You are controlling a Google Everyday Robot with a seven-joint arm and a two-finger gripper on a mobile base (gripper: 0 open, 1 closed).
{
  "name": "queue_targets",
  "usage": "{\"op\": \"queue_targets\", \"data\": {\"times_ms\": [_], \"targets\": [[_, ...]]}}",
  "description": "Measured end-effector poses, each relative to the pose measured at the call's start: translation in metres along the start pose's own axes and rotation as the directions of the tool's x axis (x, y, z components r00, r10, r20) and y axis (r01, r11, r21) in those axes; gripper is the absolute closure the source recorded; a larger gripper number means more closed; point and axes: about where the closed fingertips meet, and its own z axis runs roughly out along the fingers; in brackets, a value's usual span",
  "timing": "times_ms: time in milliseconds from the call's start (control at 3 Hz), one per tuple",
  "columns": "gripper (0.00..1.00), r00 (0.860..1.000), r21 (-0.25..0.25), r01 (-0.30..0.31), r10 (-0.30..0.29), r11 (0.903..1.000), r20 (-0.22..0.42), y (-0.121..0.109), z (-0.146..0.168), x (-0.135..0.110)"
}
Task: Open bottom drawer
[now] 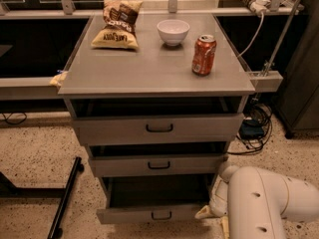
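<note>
The stiff metal bottom drawer (127,215) should slide if pulled by its black handle (161,215) — the gripper (206,212), wide open, sits at its right corner.

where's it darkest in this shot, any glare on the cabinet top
Camera view: dim, warm light; darkest in the gaps beside the cabinet top, near black; no glare on the cabinet top; the gripper, at the bottom drawer's right front corner, shows pale.
</note>
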Motion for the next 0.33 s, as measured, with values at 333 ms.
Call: {"op": "queue_targets", "data": {"times_ms": [333], "targets": [[0.0,1.0,0.0,0.0,0.0,1.0,0.0,0.0,0.0,0.0]]}}
